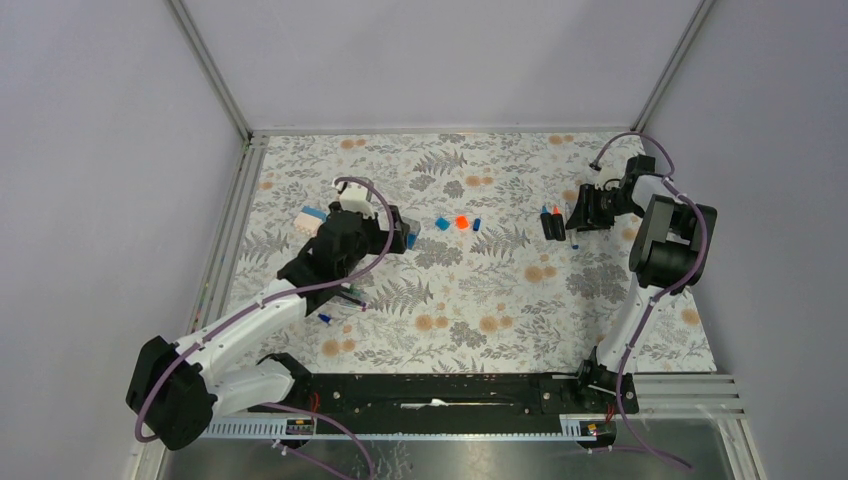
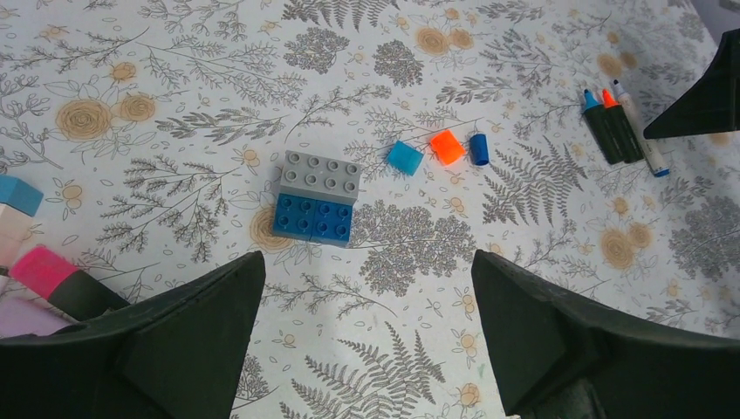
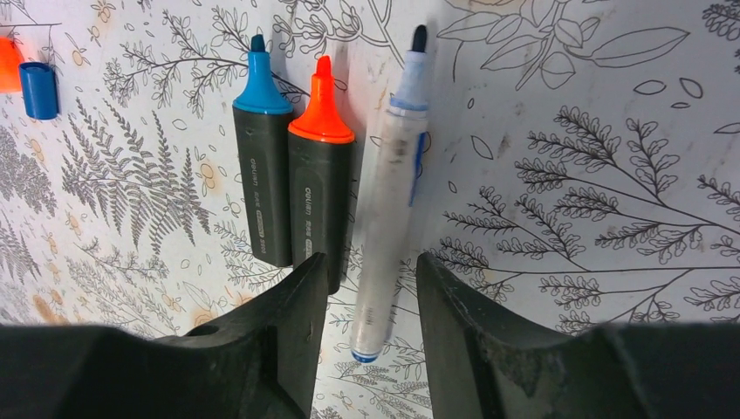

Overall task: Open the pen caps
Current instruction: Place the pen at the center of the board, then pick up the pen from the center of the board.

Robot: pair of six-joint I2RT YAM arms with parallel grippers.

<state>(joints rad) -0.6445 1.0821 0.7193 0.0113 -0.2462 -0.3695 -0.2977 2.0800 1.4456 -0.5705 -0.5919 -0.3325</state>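
Right fingers [image 3: 371,262] are loosely straddling the bared white pen [image 3: 390,192] — left fingers [image 2: 366,262] gaping empty; three pen caps [image 2: 447,147] lying off, others seemingly waiting.

Left claw [image 2: 366,262] gapes wide; right claw [image 3: 371,262] parted.

Your left arm [image 1: 245,322] and right arm [image 1: 632,325] had white links, black joints. Purple cables [image 1: 362,182] looped along both. Fingers [image 2: 174,349] were matte black wedges.

blue highlighter [image 3: 263,188] | orange highlighter [image 3: 319,205] | white barrel print, unreadable
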